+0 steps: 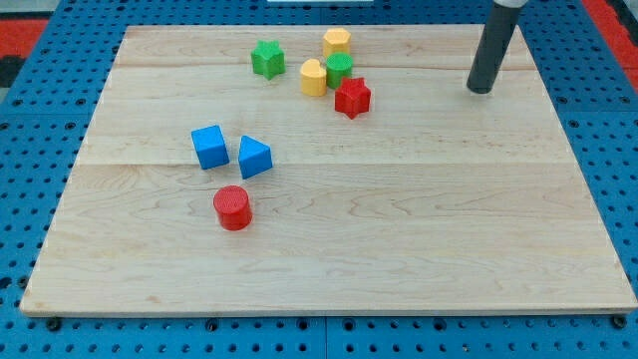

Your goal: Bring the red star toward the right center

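Note:
The red star (352, 97) lies on the wooden board (399, 219) at the upper middle, touching a green block (339, 69) above it. My tip (481, 90) is at the view's upper right, well to the right of the red star and apart from every block.
A yellow block (313, 77) sits left of the green block and a yellow hexagon (336, 42) above it. A green star (266, 59) is further left. A blue cube (209, 147), a blue triangle (253, 157) and a red cylinder (232, 207) stand at the left middle.

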Available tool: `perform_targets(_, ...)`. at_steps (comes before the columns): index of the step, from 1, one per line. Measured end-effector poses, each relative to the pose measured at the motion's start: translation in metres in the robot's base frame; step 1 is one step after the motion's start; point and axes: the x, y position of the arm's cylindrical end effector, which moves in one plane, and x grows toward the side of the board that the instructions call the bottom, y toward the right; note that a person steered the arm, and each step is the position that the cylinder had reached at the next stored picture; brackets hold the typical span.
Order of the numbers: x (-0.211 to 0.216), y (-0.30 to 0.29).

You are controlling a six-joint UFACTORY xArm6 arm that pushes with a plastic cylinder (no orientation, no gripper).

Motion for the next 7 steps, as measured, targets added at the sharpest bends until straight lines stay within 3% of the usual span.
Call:
perform_targets(1,-0.032,-0.003)
perform_targets(2,-0.051,-0.066)
perform_targets(5,0.003,-0.2)
perform_targets(7,0.033,-0.227)
